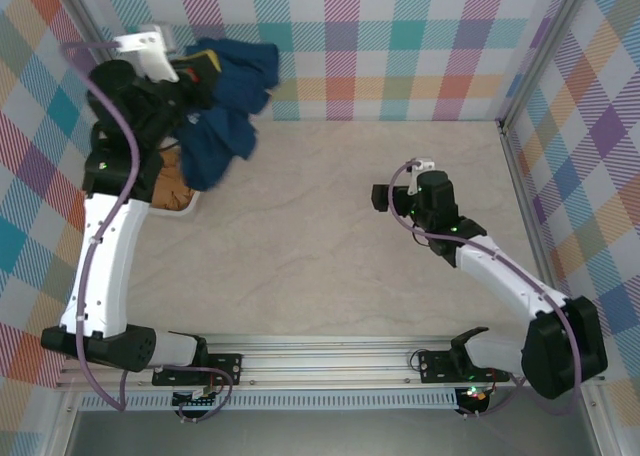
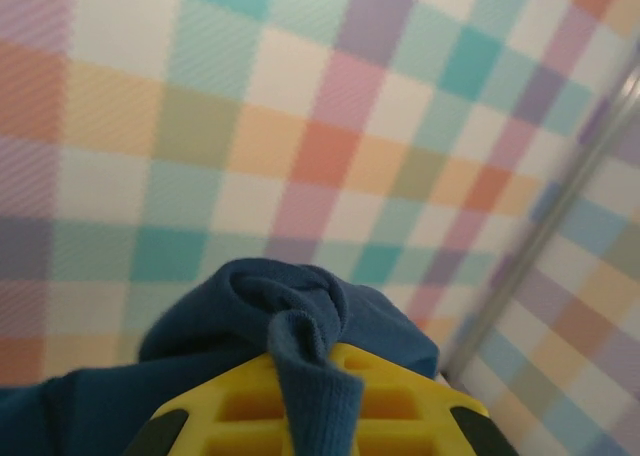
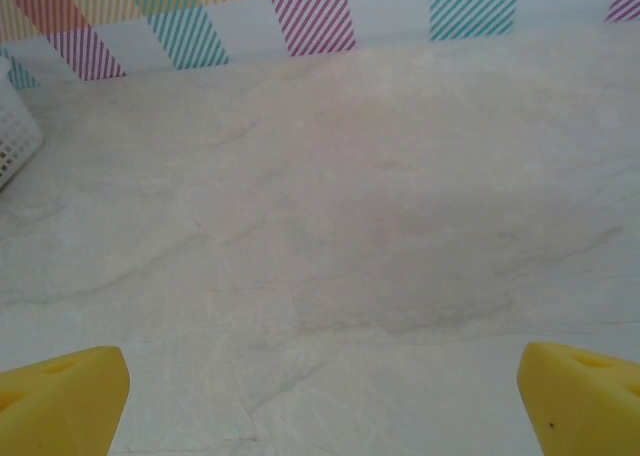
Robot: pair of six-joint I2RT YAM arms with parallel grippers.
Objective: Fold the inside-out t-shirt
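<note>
The inside-out t-shirt (image 1: pixel 228 104) is a dark navy bundle hanging in the air at the far left, close to the plaid back wall. My left gripper (image 1: pixel 203 73) is shut on its upper part, and the rest droops down toward the basket. In the left wrist view a bunched fold of the t-shirt (image 2: pixel 290 316) is pinched between the yellow fingers (image 2: pixel 400 401) of the left gripper (image 2: pixel 312 381). My right gripper (image 1: pixel 382 198) hovers over the bare table right of centre; it is open, with its yellow fingertips (image 3: pixel 60 396) far apart around the right gripper (image 3: pixel 320 401) gap and nothing between them.
A white basket (image 1: pixel 185 204) stands at the left edge under the hanging shirt, with a tan-orange garment (image 1: pixel 172 176) inside; its corner (image 3: pixel 14 126) shows in the right wrist view. Plaid walls close the back and sides. A metal post (image 1: pixel 522 181) runs along the right side.
</note>
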